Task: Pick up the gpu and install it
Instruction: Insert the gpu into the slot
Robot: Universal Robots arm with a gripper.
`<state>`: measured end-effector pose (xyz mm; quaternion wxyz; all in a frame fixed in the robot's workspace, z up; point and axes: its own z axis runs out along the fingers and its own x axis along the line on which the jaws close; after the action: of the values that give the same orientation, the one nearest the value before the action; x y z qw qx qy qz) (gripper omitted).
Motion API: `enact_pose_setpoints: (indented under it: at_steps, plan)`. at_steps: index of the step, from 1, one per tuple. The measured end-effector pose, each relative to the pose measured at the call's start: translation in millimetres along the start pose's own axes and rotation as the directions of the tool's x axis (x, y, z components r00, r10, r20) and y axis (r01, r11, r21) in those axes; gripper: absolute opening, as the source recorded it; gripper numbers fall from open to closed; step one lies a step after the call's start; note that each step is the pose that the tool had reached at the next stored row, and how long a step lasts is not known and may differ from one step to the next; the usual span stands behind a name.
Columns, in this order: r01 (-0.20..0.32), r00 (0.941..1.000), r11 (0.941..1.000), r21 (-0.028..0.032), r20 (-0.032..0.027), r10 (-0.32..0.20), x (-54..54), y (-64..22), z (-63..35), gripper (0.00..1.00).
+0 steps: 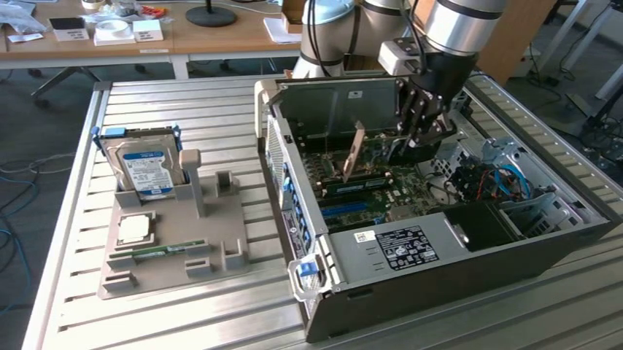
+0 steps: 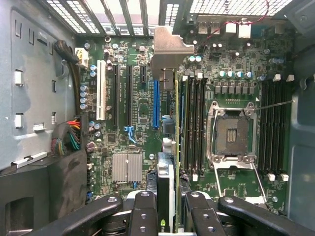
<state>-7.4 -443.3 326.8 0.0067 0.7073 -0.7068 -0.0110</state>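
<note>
The gpu [image 2: 170,162] is seen edge-on in the wrist view as a thin dark card, with its pale metal end bracket [image 2: 170,44] toward the case's slotted rear wall. My gripper [image 2: 166,199] is shut on the card's near end, a black finger on each side. The card hangs over the green motherboard [image 2: 138,105], just beside the long blue slot [image 2: 156,103]; I cannot tell whether it touches the board. In the exterior view, my gripper [image 1: 413,146] reaches down into the open computer case [image 1: 438,270], and the gpu [image 1: 355,153] stands on edge, slightly tilted.
A grey holder [image 1: 224,255] stands at the exterior view's left of the case. It carries a blue-labelled hard drive [image 1: 146,171], a processor chip [image 1: 134,230] and a green RAM stick [image 1: 160,251]. Inside the case are an empty processor socket [image 2: 231,135], memory slots and cable bundles [image 2: 66,135].
</note>
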Motion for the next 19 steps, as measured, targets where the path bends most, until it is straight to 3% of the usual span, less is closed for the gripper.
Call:
enact_pose_setpoints:
  at_steps: [16,19]
  plan:
    - [0.0,1.0,1.0,0.0008,-0.0003,0.0,0.0,2.5,4.5,0.27]
    - [0.0,1.0,1.0,0.0088,0.0014,0.0,0.1,4.0,6.1,0.27]
